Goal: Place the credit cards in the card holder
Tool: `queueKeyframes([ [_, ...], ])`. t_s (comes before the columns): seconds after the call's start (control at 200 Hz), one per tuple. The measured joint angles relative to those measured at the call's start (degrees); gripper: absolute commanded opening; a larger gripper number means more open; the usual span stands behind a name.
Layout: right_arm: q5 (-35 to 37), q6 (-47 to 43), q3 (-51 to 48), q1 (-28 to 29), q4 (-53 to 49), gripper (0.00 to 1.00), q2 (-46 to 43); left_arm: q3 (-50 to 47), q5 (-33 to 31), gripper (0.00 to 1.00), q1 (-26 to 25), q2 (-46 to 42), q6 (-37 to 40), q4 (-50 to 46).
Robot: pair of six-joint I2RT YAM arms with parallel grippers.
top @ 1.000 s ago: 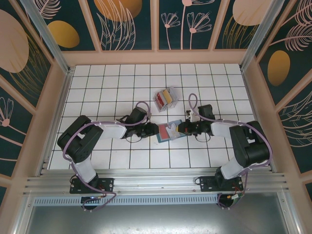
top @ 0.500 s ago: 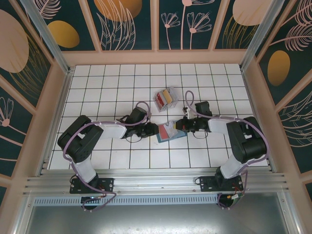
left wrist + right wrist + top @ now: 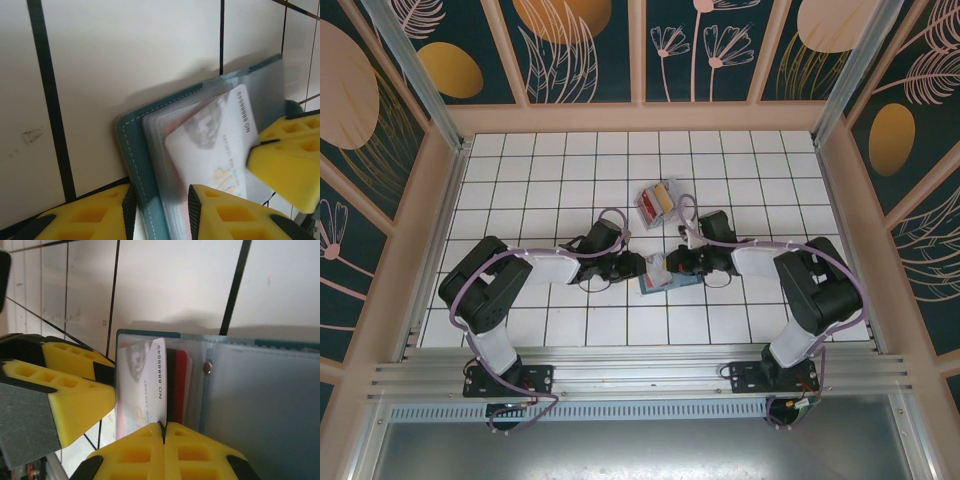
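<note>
On the near-middle of the white tiled table (image 3: 550, 180) lies the small flat teal-blue folding card holder (image 3: 653, 283) (image 3: 132, 150) (image 3: 270, 400), opened out with its pale clear pocket pages up. The left gripper (image 3: 632, 266) (image 3: 160, 192) reaches in from the left, its yellow fingers (image 3: 85, 215) part open at the holder's left edge, with the teal cover and the pages loosely between them. The right gripper (image 3: 672, 266) (image 3: 164, 427) comes in from the right and meets the holder close beside the left one. Its two yellow fingers (image 3: 200, 455) are pressed together on the edge of a thin pale credit card (image 3: 215, 135) (image 3: 142, 385) printed with a row of digits. That card lies slantwise over the left-hand pocket pages; whether its end is under the clear film cannot be told. Just right of it a red card (image 3: 181, 385) sits inside a pocket. Farther back, a small clear plastic box (image 3: 658, 203) stands apart from the holder, with red and yellow cards (image 3: 661, 199) inside
</note>
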Motion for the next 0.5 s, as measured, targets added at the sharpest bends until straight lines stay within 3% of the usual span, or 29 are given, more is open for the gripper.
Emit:
queueKeyframes([
  [0.5, 9.6, 2.3, 2.4, 4.6, -2.8, 0.02, 0.0, 0.3, 0.4, 0.36, 0.2, 0.2, -0.3, -0.5],
])
